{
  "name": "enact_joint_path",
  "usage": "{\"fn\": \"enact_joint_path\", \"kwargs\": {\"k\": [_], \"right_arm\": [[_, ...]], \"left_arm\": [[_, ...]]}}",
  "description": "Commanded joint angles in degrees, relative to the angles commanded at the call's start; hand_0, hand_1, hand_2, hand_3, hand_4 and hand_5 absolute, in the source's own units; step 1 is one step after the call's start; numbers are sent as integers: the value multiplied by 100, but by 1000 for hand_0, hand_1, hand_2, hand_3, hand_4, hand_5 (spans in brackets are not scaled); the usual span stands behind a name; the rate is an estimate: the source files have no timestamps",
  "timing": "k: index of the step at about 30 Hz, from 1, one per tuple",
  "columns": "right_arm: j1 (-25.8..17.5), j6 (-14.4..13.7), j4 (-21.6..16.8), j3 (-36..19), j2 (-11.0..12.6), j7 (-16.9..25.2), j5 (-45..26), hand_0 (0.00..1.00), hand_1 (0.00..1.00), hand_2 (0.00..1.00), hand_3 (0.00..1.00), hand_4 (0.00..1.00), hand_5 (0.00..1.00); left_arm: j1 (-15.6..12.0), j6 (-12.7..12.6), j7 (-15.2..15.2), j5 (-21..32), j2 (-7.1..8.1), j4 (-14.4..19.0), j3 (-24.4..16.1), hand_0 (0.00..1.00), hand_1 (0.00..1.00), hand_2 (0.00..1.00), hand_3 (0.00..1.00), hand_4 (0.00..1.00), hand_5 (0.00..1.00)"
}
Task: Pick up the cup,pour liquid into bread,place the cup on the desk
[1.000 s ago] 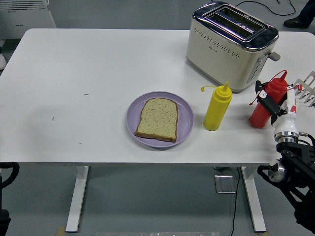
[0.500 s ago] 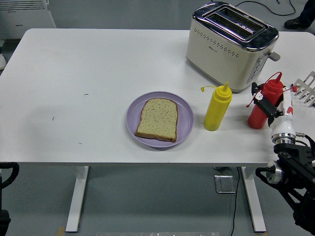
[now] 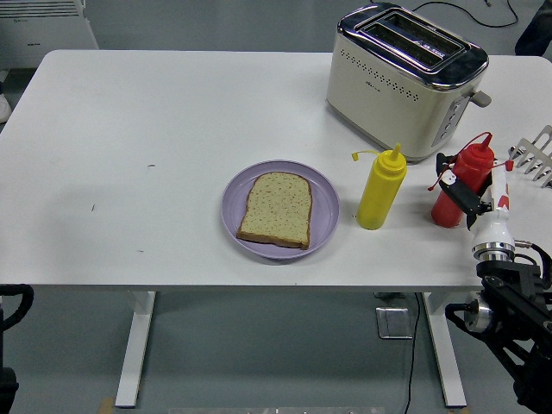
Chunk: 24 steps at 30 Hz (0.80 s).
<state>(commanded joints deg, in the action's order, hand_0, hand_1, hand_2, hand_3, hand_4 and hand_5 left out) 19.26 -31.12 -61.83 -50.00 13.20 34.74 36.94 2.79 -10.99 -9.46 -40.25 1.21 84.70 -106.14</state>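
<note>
1. The right robot hand (image 3: 466, 191) is at the bench's right edge, against the red squeeze bottle (image 3: 458, 187). Its black fingers (image 3: 450, 178) lie across the bottle's near-right side; whether they are clamped on it or only touching cannot be determined.
2. The red squeeze bottle stands upright on the bench (image 3: 155, 129), long axis vertical, nozzle up, directly left of and beyond the palm. No cup is visible; this bottle appears to be the task vessel.
3. The bread (image 3: 276, 210) lies flat on the purple plate (image 3: 323, 211), well to the left of the bottle, with the yellow squeeze bottle (image 3: 380, 191) between them.
4. The toaster (image 3: 404, 78) stands behind both bottles.
5. The left robot hand is not visible, so the right is the working hand.
</note>
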Motion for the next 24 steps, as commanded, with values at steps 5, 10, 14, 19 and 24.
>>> {"fn": "enact_joint_path", "kwargs": {"k": [5,10,14,19,24], "right_arm": [[-83,65,-36,-27,34,-38,73,477,522,545,625,647,101],[-173,205,-99,-72,74,-79,214,672,660,681,785,711,161],[-223,269,-134,-93,97,-126,346,818,780,813,885,736,179],[-262,338,-167,-137,110,-168,440,818,780,813,885,736,179],[-284,399,-198,-176,115,-204,512,863,818,874,928,744,177]], "left_arm": [[-8,0,-1,-1,2,-1,-2,750,754,762,654,596,998],[-15,0,-1,-4,0,-4,3,750,754,761,654,596,998],[-14,0,-2,-5,3,-2,9,750,754,762,654,596,998],[-17,-1,-1,-3,7,-2,11,750,754,762,654,596,998],[-16,-2,-1,-2,9,2,2,750,754,761,654,596,998]]}}
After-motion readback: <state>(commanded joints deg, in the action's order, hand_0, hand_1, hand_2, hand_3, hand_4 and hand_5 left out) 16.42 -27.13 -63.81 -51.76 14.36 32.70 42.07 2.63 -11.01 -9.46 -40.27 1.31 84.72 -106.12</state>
